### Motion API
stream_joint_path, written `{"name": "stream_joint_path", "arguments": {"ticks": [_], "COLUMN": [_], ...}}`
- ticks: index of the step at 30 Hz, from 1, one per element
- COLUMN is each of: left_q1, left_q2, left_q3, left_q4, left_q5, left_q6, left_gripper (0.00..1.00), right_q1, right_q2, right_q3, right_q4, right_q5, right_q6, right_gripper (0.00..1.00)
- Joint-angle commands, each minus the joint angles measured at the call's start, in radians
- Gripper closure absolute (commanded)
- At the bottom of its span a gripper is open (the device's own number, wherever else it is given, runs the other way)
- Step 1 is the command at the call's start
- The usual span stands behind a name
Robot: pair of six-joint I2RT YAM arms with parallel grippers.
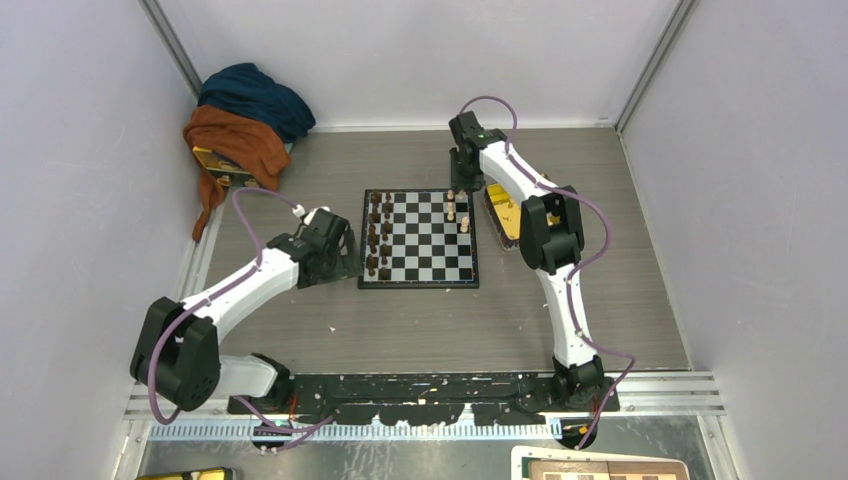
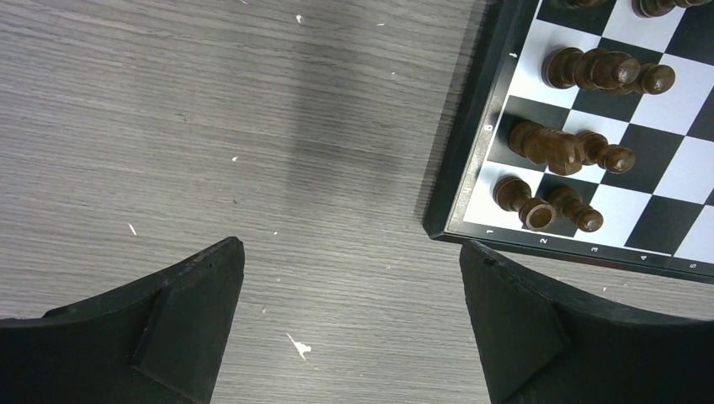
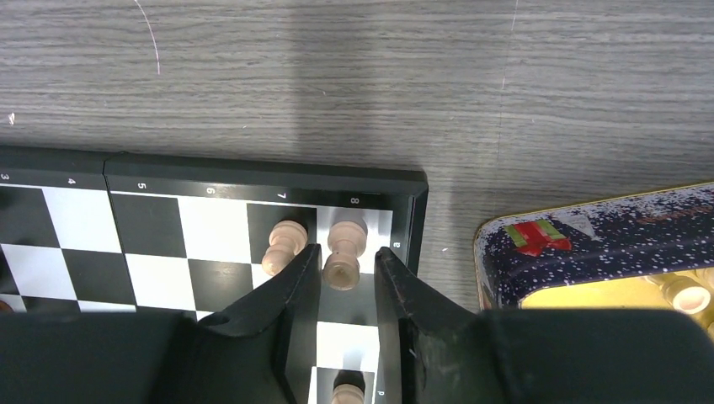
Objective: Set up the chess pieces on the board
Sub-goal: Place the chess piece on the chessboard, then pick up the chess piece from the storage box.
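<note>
Board [image 1: 425, 255], black and white checks with a dark border, is lying flat at the centre of the top view on the grey wood-grain worktop [image 1: 600, 290].

Dark pieces [image 1: 378, 235] are standing in two files along the board's left edge. In the left wrist view several are showing at upper right, some overlapping each other in the view.

Light pieces [image 1: 455, 210]: a few are standing near the board's upper right corner.
- Corner piece [image 3: 343, 240] is standing on the white square under the printed 8.
- A second piece [image 3: 282, 248] is standing on the black square just left of it.
- A third piece [image 3: 347, 394] is showing at the bottom edge of the right wrist view.

Tray [image 3: 581, 240], with a dark speckled rim and a yellow inside, is sitting just right of the board, apart from it. Several pale pieces are lying inside.

Right fingers [image 3: 286, 295] are straddling the corner piece, narrowly apart, with a sliver of gap showing on each side of its head. No contact is showing.

Left fingers [image 2: 181, 328] are spread wide apart and holding nothing. They are hanging over bare worktop just off the board's lower left corner.

Cloths, blue [image 1: 255, 95] over orange [image 1: 235, 140], are lying heaped at the upper left of the top view.
</note>
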Motion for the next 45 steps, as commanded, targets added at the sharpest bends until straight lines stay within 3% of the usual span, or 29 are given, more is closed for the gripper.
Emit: {"name": "stream_joint_path", "arguments": {"ticks": [1, 9, 16, 28, 35, 45], "left_q1": [0.001, 0.001, 0.001, 0.001, 0.001, 0.001], "left_q2": [-0.039, -0.097, -0.234, -0.439, -0.515, -0.495], "left_q3": [0.011, 0.064, 0.100, -0.031, -0.125, -0.128], "left_q4": [-0.017, -0.053, -0.039, 0.145, 0.273, 0.273], "left_q5": [-0.037, -0.106, -0.253, -0.465, -0.515, -0.510], "left_q6": [-0.001, 0.028, 0.058, 0.099, 0.154, 0.146], "left_gripper": [0.00, 0.00, 0.00, 0.01, 0.01, 0.01], "right_q1": [0.007, 0.008, 0.008, -0.089, -0.163, -0.187], "right_q2": [-0.058, -0.133, -0.252, -0.435, -0.420, -0.330], "right_q3": [0.004, -0.006, -0.036, -0.321, -0.436, -0.407], "right_q4": [0.018, 0.039, 0.064, 0.146, 0.213, 0.230], "right_q5": [-0.008, -0.005, 0.020, 0.203, 0.173, 0.146], "right_q6": [-0.018, -0.027, -0.025, 0.068, 0.143, 0.153], "right_gripper": [0.64, 0.62, 0.62, 0.61, 0.61, 0.61]}}
